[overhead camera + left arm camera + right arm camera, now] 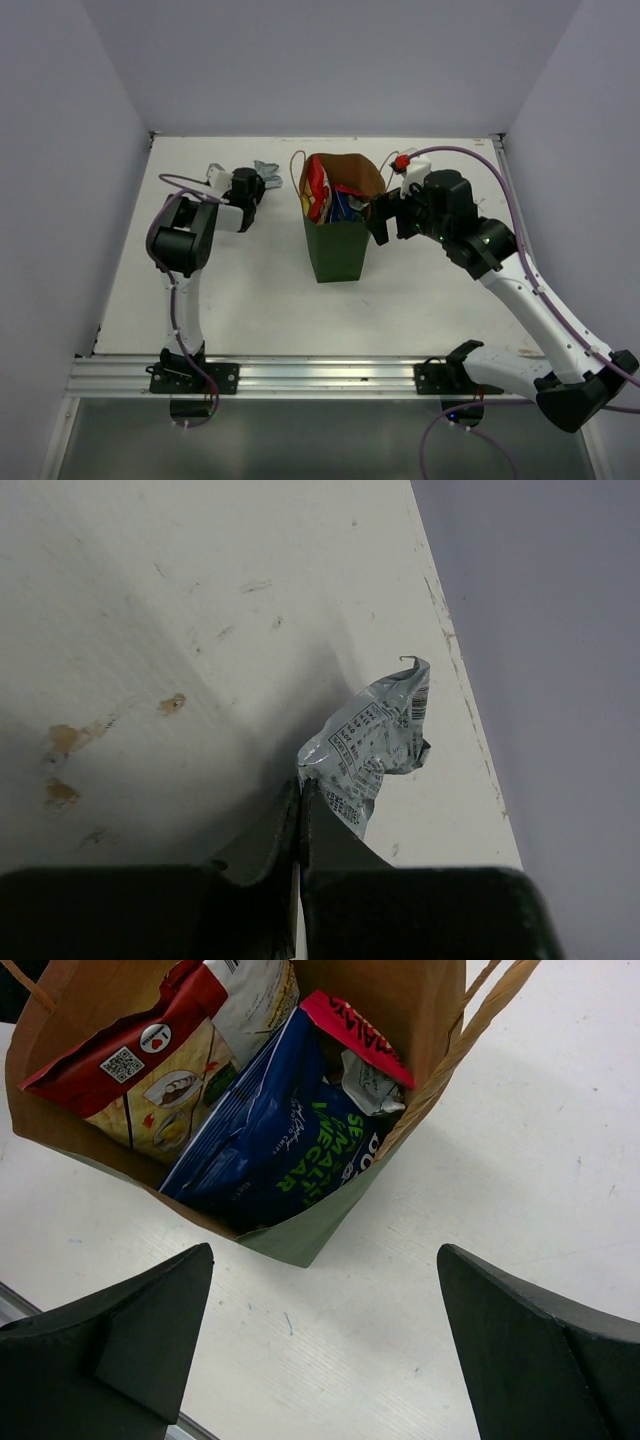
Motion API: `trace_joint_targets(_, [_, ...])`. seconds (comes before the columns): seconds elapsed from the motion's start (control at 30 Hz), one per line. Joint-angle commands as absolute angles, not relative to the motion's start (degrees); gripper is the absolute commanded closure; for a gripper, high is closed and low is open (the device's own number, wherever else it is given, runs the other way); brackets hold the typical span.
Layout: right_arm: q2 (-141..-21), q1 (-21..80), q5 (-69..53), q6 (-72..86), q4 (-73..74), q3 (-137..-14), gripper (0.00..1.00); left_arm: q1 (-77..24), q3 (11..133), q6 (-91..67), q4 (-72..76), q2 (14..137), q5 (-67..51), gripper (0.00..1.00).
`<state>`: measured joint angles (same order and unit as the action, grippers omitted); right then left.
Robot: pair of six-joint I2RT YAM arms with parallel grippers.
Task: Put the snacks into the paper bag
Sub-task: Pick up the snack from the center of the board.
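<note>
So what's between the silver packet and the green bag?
Between silver packet and green bag there is only bare table and the bag's thin handle loop, seen in the top view.

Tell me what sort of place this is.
Probably a robotics lab test cell: a scuffed white tabletop, bare pale walls boxing it in, and a silver aluminium mounting rail along its near edge.

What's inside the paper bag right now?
A red-and-white chip bag, a blue packet, a red-edged packet and a small silvery packet. Anything underneath them is hidden.
</note>
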<state>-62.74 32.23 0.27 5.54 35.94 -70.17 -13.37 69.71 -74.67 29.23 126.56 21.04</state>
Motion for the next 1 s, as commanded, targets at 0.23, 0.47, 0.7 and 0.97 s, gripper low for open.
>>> trace_joint_targets(0.23, [-60.91,32.25,-2.11,4.92,34.54,-71.54,0.01,-10.64,60.91,-55.13,30.67,109.61,26.19,1.00])
trace_joint_targets(0.47, [-60.03,32.25,-3.08,4.57,34.45,-71.10,0.01,-10.55,57.75,-45.01,30.76,99.07,26.55,1.00])
trace_joint_targets(0.7, [-59.50,32.17,-4.13,4.48,33.66,-70.40,0.01,-10.46,58.80,-34.38,24.10,87.03,24.44,1.00])
trace_joint_targets(0.97, [-60.12,32.25,-5.27,3.61,33.22,-70.93,0.01,-10.37,65.28,-24.26,11.71,77.62,20.31,1.00])
